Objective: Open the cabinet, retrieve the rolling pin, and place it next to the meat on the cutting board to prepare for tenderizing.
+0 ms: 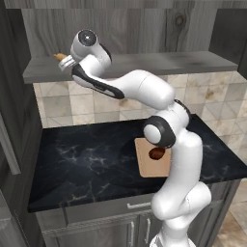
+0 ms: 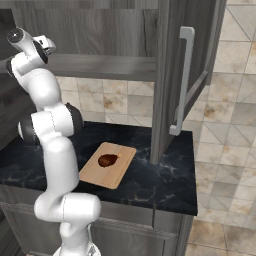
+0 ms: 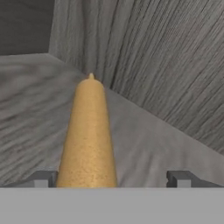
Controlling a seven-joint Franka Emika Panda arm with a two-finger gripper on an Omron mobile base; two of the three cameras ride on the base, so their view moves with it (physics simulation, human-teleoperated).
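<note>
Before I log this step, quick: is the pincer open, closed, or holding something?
Pincer: open. Its fingertips stand wide apart, with the rolling pin between them on the cabinet shelf; the pin lies against the left tip, not clamped.

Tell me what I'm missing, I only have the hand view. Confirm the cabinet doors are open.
Observer: The right door stands swung out over the counter.
Operator: Say where the arm is.
Observer: The gripper is up at the cabinet shelf, with an end of the rolling pin poking out beside it.
Operator: Report the drop spot.
Observer: The cutting board lies on the counter below, with the meat on it and bare board beside the meat.
</note>
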